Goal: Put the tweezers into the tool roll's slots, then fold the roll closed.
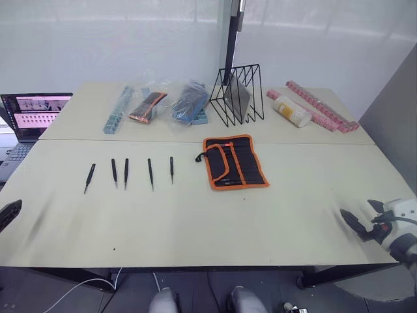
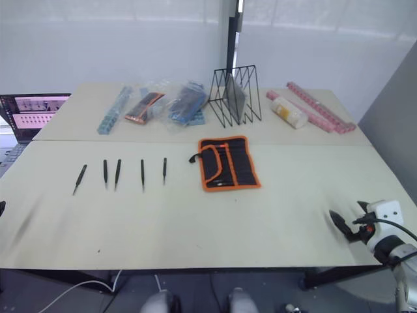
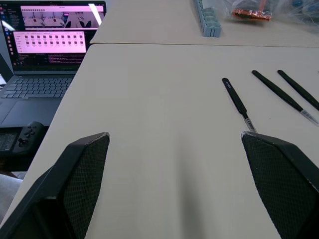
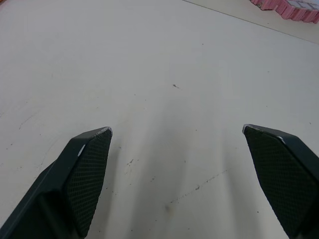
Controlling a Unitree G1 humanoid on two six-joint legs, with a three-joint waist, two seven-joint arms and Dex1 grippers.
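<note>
Five tweezers point(image 1: 126, 173) lie in a row, the end one just past the wide-open left claw point(image 3: 174, 144). Right claw point(image 4: 177, 132) gapes too, far from the tool roll point(image 1: 234, 162).

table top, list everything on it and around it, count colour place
tweezers: five, black, in a row at the left of the front table
tool roll: one, black with orange edging, open, centre
wire rack: one, black, behind the roll
bagged items: several, blue and orange-black, back left
pink strips: a few, back right
cylinder: one, white-yellow, back right
laptop: one, screen pink, far left
table: beige
left gripper: open
right gripper: open
</note>
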